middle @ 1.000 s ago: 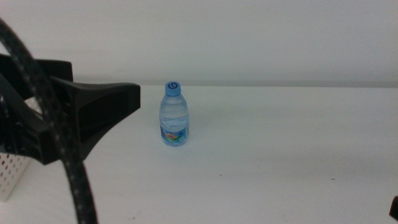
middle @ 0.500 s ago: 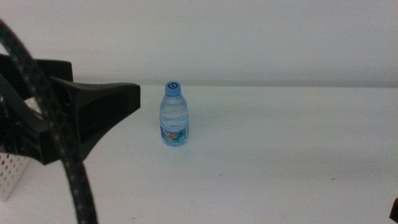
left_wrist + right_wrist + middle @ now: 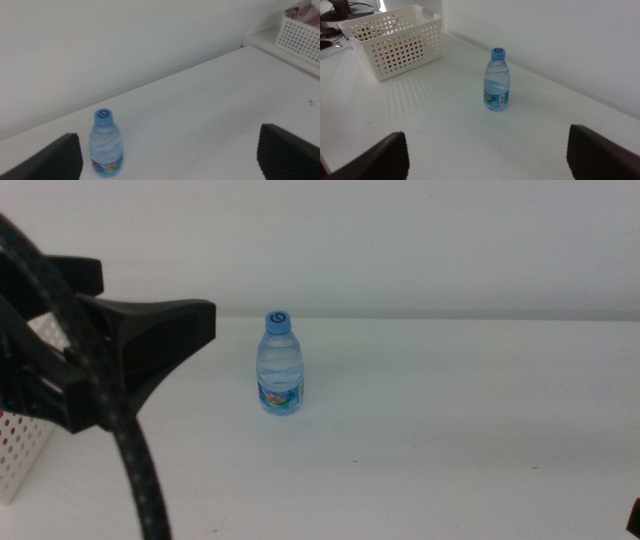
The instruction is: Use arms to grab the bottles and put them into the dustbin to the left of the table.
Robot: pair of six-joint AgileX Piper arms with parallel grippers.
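Observation:
A small clear water bottle [image 3: 281, 366] with a blue cap stands upright on the white table [image 3: 450, 410], a little left of centre. My left arm [image 3: 120, 350] fills the left side of the middle view, its black jaw tip short of the bottle. In the left wrist view the left gripper [image 3: 170, 160] is open wide, with the bottle [image 3: 106, 145] standing ahead near one jaw. My right gripper [image 3: 487, 160] is open too, well back from the bottle [image 3: 497, 82]. The white perforated dustbin [image 3: 395, 42] stands beyond the bottle, and something red shows through its holes.
A corner of the dustbin [image 3: 20, 450] shows behind the left arm's thick black cable [image 3: 130, 450]. Another white perforated basket [image 3: 302, 32] sits on a surface past the table's far end. A pale wall runs along the table's back edge.
The left arm has shifted slightly to the left and up in the middle view, uncovering more of the dustbin. The bottle has not moved.

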